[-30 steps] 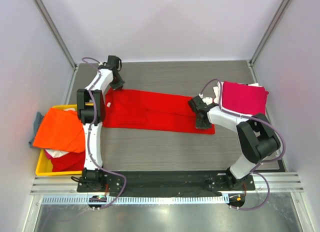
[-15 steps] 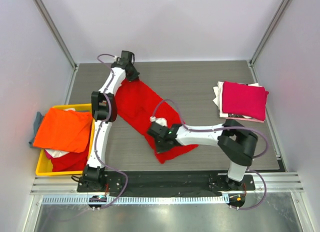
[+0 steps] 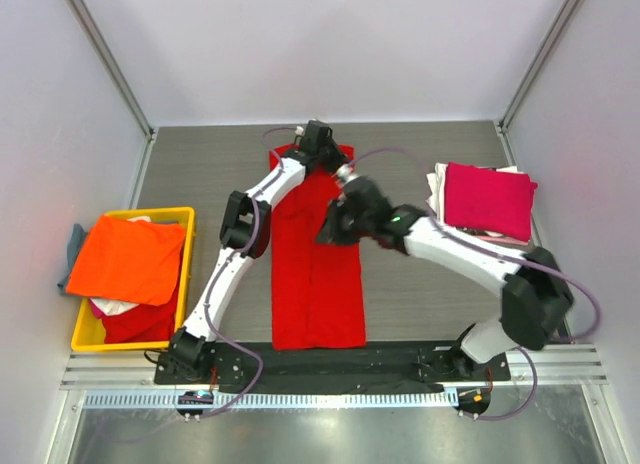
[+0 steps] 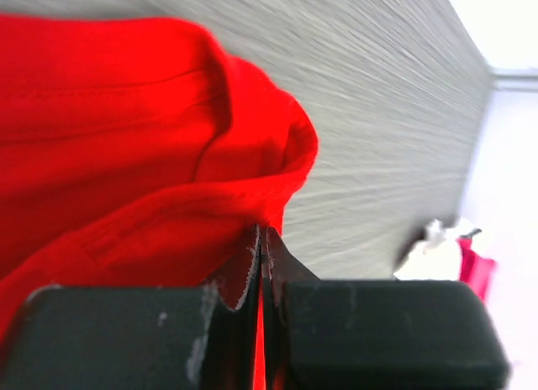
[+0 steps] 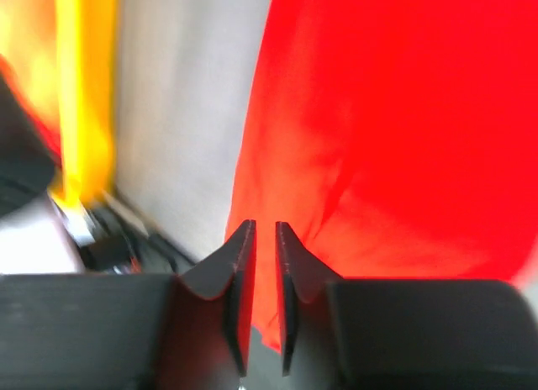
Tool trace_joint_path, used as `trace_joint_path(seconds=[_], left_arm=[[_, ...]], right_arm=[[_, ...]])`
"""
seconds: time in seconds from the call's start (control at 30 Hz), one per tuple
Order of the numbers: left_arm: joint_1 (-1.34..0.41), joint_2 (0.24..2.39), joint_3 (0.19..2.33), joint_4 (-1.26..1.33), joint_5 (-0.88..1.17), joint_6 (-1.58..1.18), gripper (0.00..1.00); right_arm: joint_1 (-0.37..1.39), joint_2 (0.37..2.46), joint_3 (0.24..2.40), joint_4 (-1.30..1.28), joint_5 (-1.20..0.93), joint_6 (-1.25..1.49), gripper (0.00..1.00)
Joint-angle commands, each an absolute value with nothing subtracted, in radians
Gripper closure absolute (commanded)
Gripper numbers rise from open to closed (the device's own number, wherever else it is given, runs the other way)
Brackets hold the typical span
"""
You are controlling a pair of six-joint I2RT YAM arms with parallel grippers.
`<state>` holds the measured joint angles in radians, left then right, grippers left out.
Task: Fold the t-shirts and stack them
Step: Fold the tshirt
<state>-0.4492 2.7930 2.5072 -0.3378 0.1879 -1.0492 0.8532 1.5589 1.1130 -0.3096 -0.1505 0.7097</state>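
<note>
A bright red t-shirt (image 3: pixel 315 284) lies as a long folded strip from the back middle of the table to its near edge. My left gripper (image 3: pixel 318 144) is at the strip's far end, shut on the red cloth (image 4: pixel 126 138) between its jaws (image 4: pixel 262 232). My right gripper (image 3: pixel 333 227) hovers over the strip's middle. Its jaws (image 5: pixel 264 226) stand a narrow gap apart with nothing between them, and the red shirt (image 5: pixel 403 113) lies below. A folded magenta-pink shirt (image 3: pixel 487 199) lies on white ones at the right. An orange shirt (image 3: pixel 125 259) tops the crate.
A yellow plastic crate (image 3: pixel 135 215) stands at the left edge with orange, white and red shirts in it, and shows blurred in the right wrist view (image 5: pixel 84 87). The magenta stack shows at the edge of the left wrist view (image 4: pixel 475 264). Walls enclose the table.
Both arms swung the red shirt round from lying across the table to lying front to back. My left gripper moved right along the back. My right gripper let go of its end and rose.
</note>
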Motion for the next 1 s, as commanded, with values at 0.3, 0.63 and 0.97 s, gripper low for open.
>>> trace_joint_path(seconds=[0.3, 0.63, 0.97], left_arm=[[-0.453, 2.700, 2.484, -0.112, 0.256, -1.092, 0.75], [-0.437, 2.189, 2.121, -0.140, 0.321, -0.919, 0.57], [-0.600, 1.610, 1.410, -0.244, 0.160, -0.847, 0.60]], right_arm=[[0.499, 1.373, 0.977, -0.370, -0.080, 0.595, 0.66], [0.316, 1.638, 1.112, -0.112, -0.204, 0.647, 0.45], [0.215, 2.110, 1.455, -0.005, -0.428, 0.755, 0.41]])
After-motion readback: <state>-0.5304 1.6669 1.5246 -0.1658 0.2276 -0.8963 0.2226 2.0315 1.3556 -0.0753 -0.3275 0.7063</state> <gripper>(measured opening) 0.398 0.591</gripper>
